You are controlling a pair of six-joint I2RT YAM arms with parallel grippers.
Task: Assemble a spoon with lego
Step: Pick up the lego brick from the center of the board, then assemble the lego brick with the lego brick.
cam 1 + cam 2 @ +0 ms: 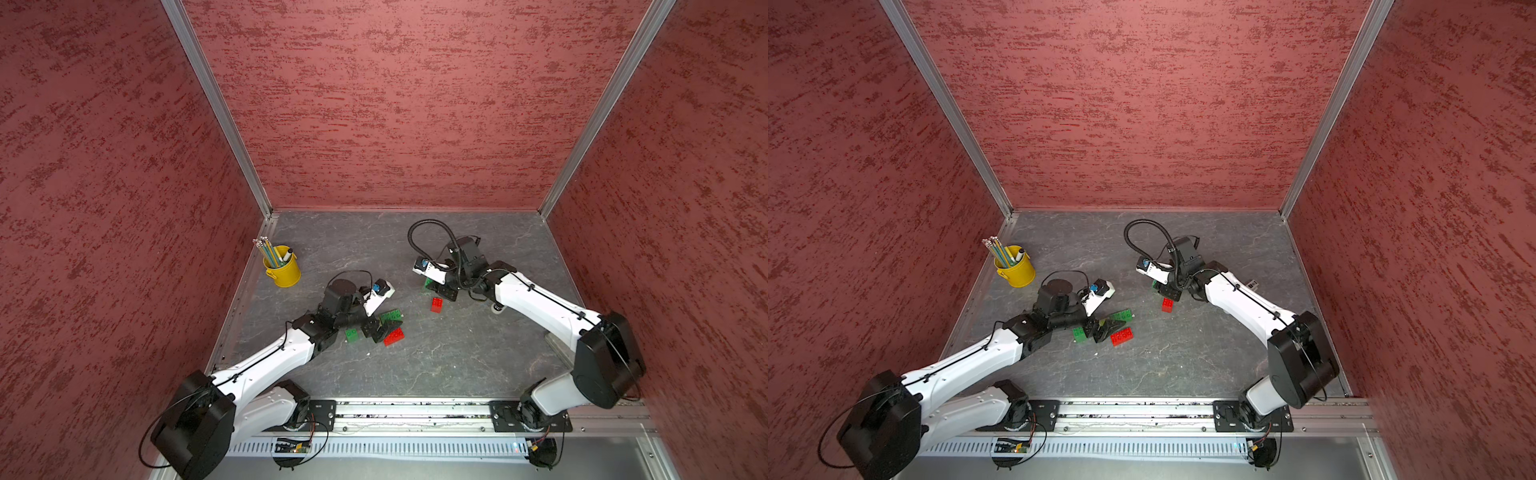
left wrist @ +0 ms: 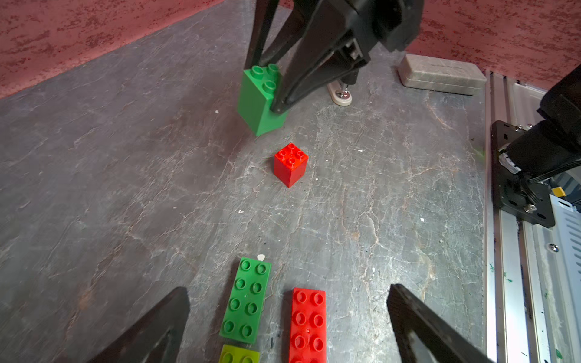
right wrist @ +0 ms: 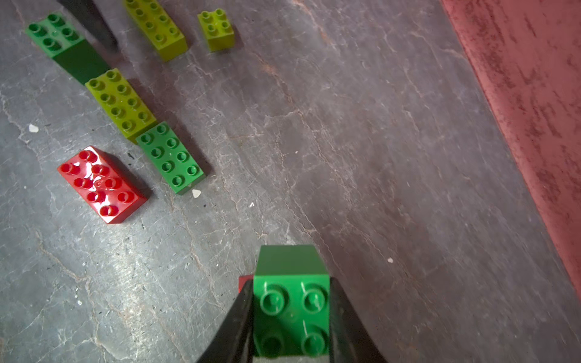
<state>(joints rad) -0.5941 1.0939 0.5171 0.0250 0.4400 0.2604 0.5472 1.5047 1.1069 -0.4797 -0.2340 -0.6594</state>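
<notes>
R tool [image 3: 290,284] clamped on green sq brick [image 2: 256,100]; L tool [image 2: 287,290] wide open over green oblong [image 2: 246,300] & red oblong [image 2: 308,323]; red cube [image 2: 290,165] btwn on worktop [image 2: 125,188]

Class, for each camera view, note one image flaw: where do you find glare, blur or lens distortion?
Right wrist view: white glare washes the studs of the red oblong brick, and the grey tabletop toward the red wall looks smeared. Left wrist view: crisp, little glare. In both top views: the wide lens splays the aluminium corner posts outward.
</notes>
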